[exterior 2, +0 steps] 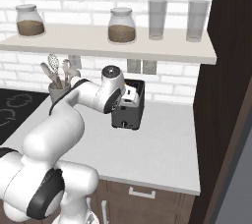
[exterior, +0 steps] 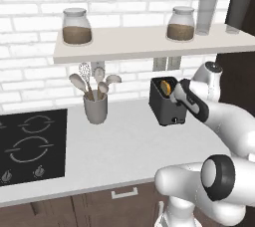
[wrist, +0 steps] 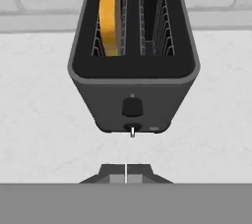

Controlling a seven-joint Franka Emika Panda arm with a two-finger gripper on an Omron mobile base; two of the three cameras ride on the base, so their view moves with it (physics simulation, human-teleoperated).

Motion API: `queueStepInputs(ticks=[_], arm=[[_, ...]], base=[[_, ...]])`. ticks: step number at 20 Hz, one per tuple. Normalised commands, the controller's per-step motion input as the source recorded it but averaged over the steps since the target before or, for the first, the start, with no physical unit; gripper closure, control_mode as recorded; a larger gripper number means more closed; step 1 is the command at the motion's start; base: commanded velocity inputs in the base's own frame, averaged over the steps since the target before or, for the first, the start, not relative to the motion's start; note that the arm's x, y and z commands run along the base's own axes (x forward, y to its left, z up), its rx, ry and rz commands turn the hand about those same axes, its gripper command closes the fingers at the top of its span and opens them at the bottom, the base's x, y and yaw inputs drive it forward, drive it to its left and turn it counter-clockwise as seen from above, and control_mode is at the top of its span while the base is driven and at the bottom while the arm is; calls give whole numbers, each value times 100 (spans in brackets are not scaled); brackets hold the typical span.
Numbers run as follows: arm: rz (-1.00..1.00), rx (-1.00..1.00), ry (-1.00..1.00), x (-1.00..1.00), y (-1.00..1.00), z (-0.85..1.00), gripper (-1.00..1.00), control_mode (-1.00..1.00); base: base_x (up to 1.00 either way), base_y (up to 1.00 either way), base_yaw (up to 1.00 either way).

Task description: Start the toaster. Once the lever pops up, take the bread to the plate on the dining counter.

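Dark toaster sits mid-frame, its lever straight above the jaws, which are pressed together on nothing.

The white bench lay bare in front of the toaster and between it and the utensil cup, leaving open passage on that side. Above the toaster's slots the shelf overhung, with its jars and glasses, limiting room overhead. The brick wall stood close behind the toaster, and a dark cabinet side closed off the right. The closed pincer sat just off the toaster's front, with open bench beneath it
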Motion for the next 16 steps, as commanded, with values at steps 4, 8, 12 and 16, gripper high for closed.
queueStepInputs(ticks=[4, 8, 12, 16], arm=[[-3, 4, 0, 18, 0, -1, 100, -100], [0, 4, 0, 31, 0, -4, 100, -100], [0, 2, 0, 18, 0, -8, 100, -100], [0, 0, 0, 0, 0, -14, 100, -100]], base=[[0, 0, 0], [0, 0, 0], [0, 0, 0], [0, 0, 0]])
